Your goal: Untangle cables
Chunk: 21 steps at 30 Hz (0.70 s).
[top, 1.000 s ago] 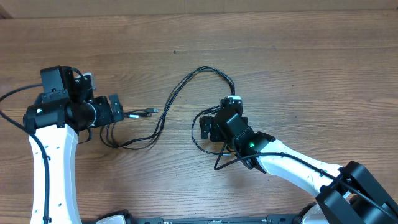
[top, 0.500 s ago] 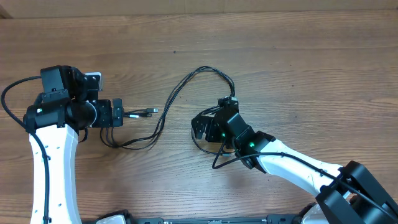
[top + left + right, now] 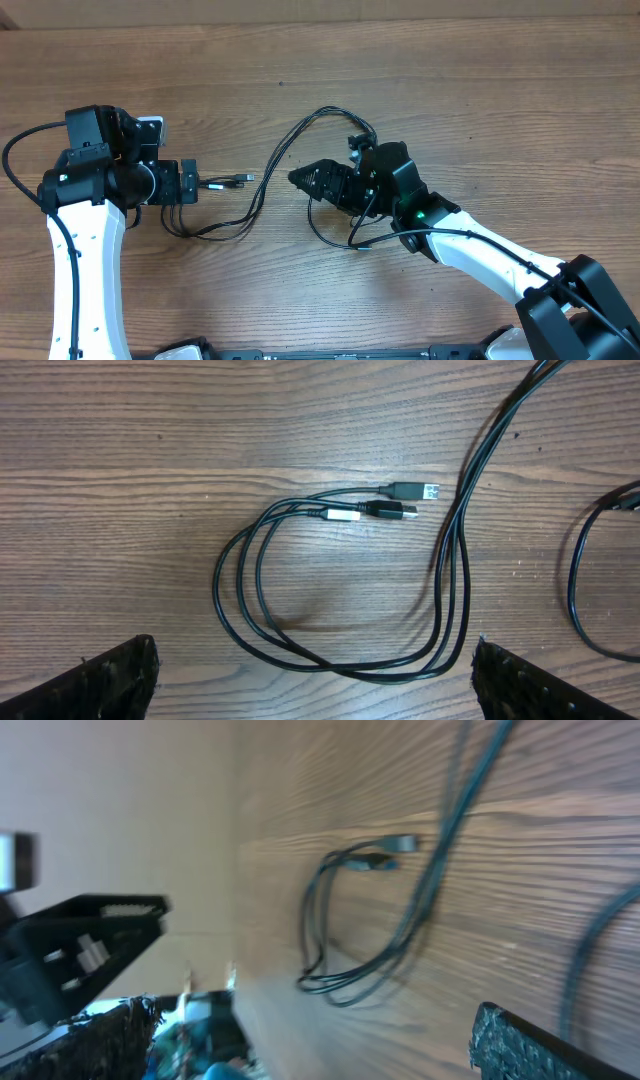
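Overhead: cables (image 3: 268,172) loose on table (image 3: 480,80)

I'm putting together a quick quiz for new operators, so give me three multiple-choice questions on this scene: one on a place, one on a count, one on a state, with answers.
1. Where do the plug ends of the cables lie?
A) on the table, between the left gripper and the right gripper
B) inside the right gripper's jaws
C) hanging off the table's edge

2. How many plug ends show in the left wrist view?
A) one
B) three
C) six

3. What state is the left gripper in?
A) shut on a cable
B) shut on nothing
C) open, holding nothing

Answers: 1 A, the plug ends rest on bare wood between the two grippers. 2 B, three tips lie close together. 3 C, its fingers stand wide apart and the cables lie loose on the table.
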Tool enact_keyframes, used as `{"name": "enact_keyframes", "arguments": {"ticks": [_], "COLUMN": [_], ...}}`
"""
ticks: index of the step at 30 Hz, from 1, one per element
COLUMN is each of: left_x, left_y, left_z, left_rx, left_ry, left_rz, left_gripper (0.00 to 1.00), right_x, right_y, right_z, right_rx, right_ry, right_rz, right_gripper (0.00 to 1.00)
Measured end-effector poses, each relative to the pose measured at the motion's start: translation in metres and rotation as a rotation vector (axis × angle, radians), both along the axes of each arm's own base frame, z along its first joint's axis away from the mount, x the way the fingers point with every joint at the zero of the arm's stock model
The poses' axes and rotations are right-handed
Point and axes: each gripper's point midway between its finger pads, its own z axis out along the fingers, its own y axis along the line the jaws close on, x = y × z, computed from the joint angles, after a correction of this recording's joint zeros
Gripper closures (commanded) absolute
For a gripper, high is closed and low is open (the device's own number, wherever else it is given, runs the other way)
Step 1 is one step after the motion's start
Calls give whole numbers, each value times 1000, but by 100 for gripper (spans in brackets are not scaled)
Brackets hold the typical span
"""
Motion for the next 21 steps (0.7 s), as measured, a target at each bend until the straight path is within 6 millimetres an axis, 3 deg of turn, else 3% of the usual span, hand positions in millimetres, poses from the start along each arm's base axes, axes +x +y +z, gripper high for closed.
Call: {"name": "enact_keyframes", "arguments": {"ticks": [3,10,15,21], "left_x": [0,0,0,0], "left_y": [0,0,0,0], "left_z": [0,0,0,0], "left_rx": [1,1,1,1], "left_ry": [0,0,0,-1], "left_rz": [-3,-3,-2,-3], "left_gripper": [0,0,0,0], "right_x": [-2,-2,-2,-6], "right_y": [3,4,21,45], "right_z": [4,-6,-8,-45], "right_rx": [26,72,148,184], "right_ry": [11,263,377,523], "right_rz": [12,-150,-224,-258], "right_gripper": [0,0,6,7]}}
